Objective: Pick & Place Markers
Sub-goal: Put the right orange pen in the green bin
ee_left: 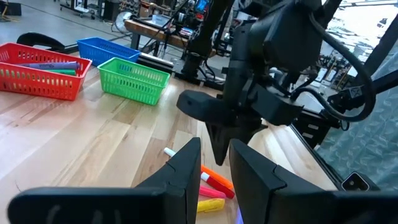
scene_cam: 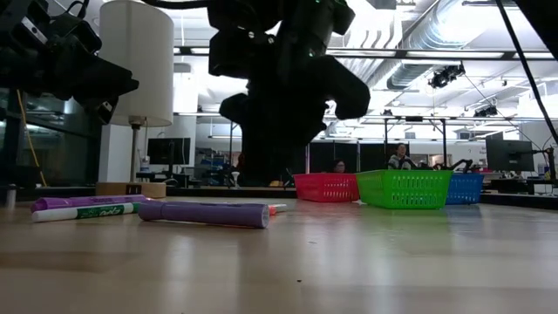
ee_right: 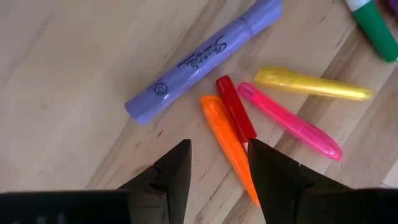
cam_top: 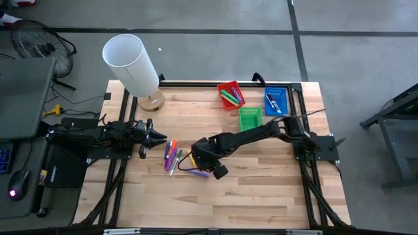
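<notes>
The right gripper hangs with jaws open above an orange marker on the bench. Nothing is between them. The left gripper waits apart, jaws slightly parted and empty.

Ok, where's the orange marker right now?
In the right wrist view the orange marker lies on the table between the right gripper's open fingers, beside the red marker and near the purple one.

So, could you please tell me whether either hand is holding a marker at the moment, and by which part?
Neither. The right hand hangs open above the orange marker, not touching it. The left hand waits empty at the table's left side.
</notes>
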